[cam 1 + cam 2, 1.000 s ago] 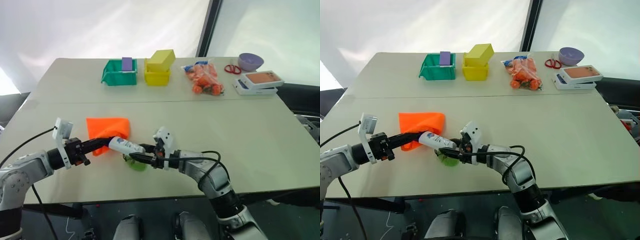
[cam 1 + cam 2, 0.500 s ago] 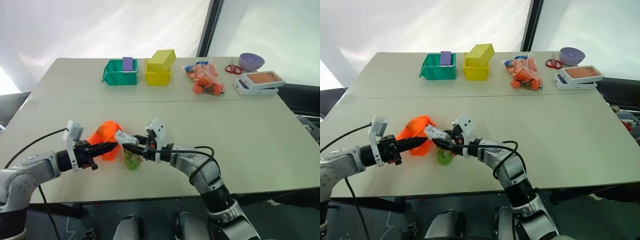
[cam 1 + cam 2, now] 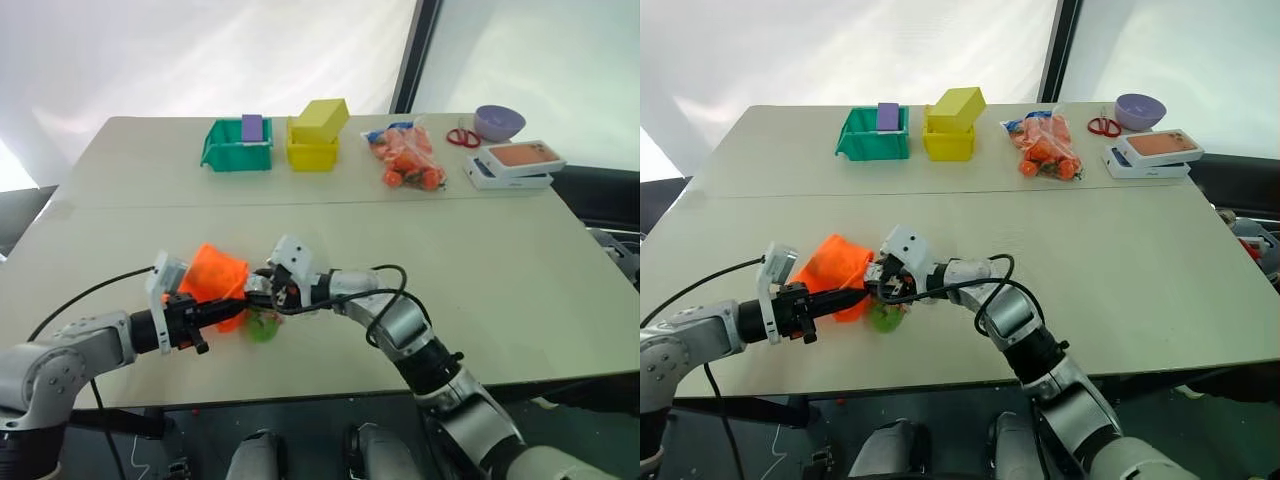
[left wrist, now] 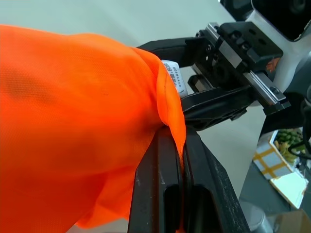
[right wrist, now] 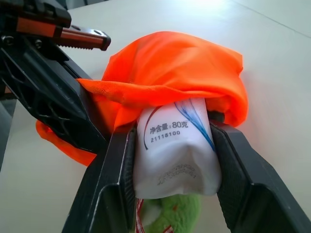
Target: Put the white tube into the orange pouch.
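The orange pouch (image 3: 214,276) hangs bunched just above the table's near left part, its rim pinched in my left gripper (image 4: 177,141), which is shut on the fabric. My right gripper (image 5: 170,127) is shut on the white tube (image 5: 177,150), gripping its crimped rear end. The tube's front end is pushed into the pouch's mouth, and orange fabric drapes over it. In the head views the two grippers meet at the pouch (image 3: 832,264), with the right gripper (image 3: 264,291) right beside its opening. A lime green ring (image 3: 262,326) dangles below the tube.
Along the far edge stand a green bin (image 3: 238,147) with a purple block, a yellow bin (image 3: 314,150) with a yellow box, a clear bag of orange items (image 3: 405,160), red scissors (image 3: 463,137), a purple bowl (image 3: 500,122) and white flat boxes (image 3: 510,166).
My right gripper has carried the tube leftward into the pouch's mouth. The left gripper has moved right with the pouch, which went from spread out to bunched.
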